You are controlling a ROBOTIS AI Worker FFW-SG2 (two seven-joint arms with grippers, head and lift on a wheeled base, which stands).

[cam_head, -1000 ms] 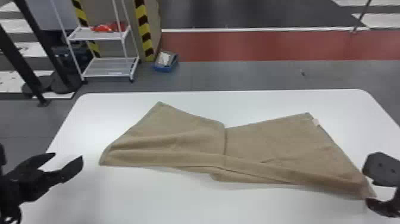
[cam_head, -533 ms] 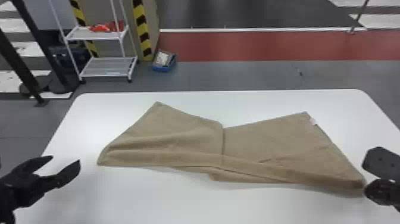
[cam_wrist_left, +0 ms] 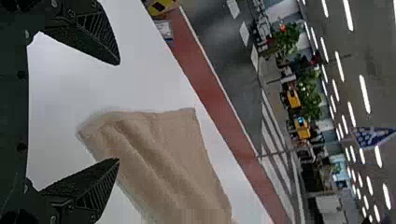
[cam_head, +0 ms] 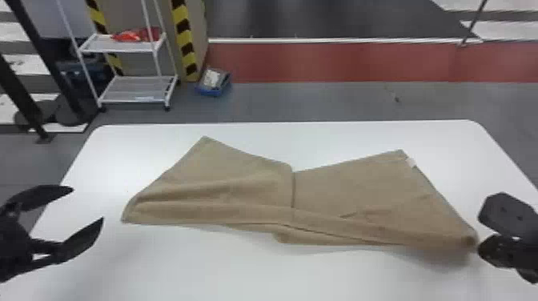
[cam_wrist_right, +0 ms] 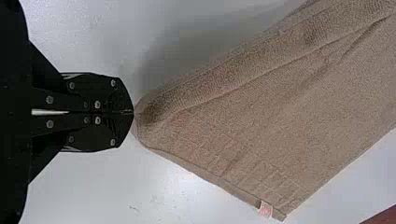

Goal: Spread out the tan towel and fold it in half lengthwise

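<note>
Right gripper point(cam_head: 481, 236) pinches corner of towel point(cam_head: 240, 192)

At the left, the left gripper point(cam_head: 88, 204) is open, its fingers point(cam_head: 85, 239) spread wide over the table point(cam_head: 200, 276), near the towel's left end and holding nothing. Behind stands a white rack point(cam_head: 136, 90), with a blue box point(cam_head: 214, 82) on the floor just beside it. The towel lies across the middle of the table, creased, its near edge folded over in a long roll. A small tag point(cam_head: 411, 162) sits by its far right corner. At the right, the right gripper is closed on the near right corner.
</note>
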